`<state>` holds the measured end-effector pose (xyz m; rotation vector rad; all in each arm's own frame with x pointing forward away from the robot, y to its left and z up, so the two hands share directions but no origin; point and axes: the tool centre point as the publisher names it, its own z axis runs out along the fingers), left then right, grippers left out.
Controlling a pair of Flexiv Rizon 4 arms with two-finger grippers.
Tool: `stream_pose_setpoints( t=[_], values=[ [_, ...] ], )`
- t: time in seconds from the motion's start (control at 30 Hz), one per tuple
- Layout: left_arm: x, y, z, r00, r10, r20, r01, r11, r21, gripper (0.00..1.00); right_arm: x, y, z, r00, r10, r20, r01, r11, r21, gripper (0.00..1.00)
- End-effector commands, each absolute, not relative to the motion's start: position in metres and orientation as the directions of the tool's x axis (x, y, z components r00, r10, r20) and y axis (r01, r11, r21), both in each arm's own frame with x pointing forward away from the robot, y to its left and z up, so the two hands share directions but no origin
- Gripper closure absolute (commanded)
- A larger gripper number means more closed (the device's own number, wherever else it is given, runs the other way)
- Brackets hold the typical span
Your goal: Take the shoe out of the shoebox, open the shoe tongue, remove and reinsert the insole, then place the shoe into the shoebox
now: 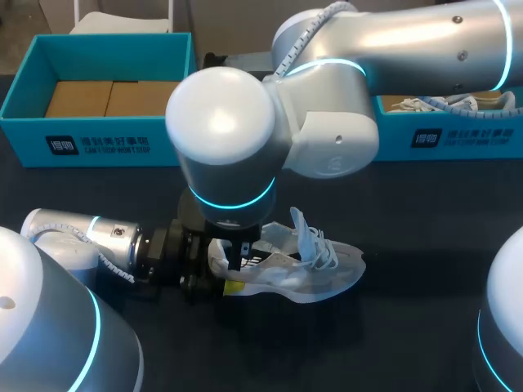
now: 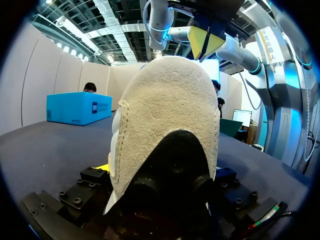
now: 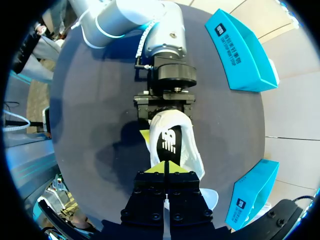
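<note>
A white shoe stands upright on the dark table, toe to the right, laces loose. My left gripper comes in low from the left, its widely spread fingers pressed on both sides of the heel. In the left wrist view the pale suede heel fills the space between the fingers. My right gripper hangs shut just above the shoe's opening, where the dark insole with its logo shows. It holds nothing. From the left wrist its joined yellow tips show over the heel.
A teal shoebox with cardboard inside stands at the back left. A second teal box with white laces in it sits at the back right. My right arm's big elbow hangs over the table's middle.
</note>
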<state>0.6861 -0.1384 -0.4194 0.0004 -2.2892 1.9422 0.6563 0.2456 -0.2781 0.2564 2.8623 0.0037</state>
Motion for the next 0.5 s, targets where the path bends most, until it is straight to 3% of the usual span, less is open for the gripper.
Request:
stream_pose_setpoints(
  t=[0.03, 0.5],
  values=[
    [0.685, -0.138, -0.42, -0.991, 0.088, 0.105, -0.09, 0.165, -0.982, 1.0, 0.664, 0.243, -0.291, -0.961, 0.156, -0.227, 0.151, 0.988, 0.037, 1.0],
    [0.685, -0.138, -0.42, -0.991, 0.088, 0.105, -0.09, 0.165, -0.982, 1.0, 0.688, 0.236, -0.33, -0.968, 0.123, -0.217, 0.126, 0.992, 0.0, 1.0]
  ],
)
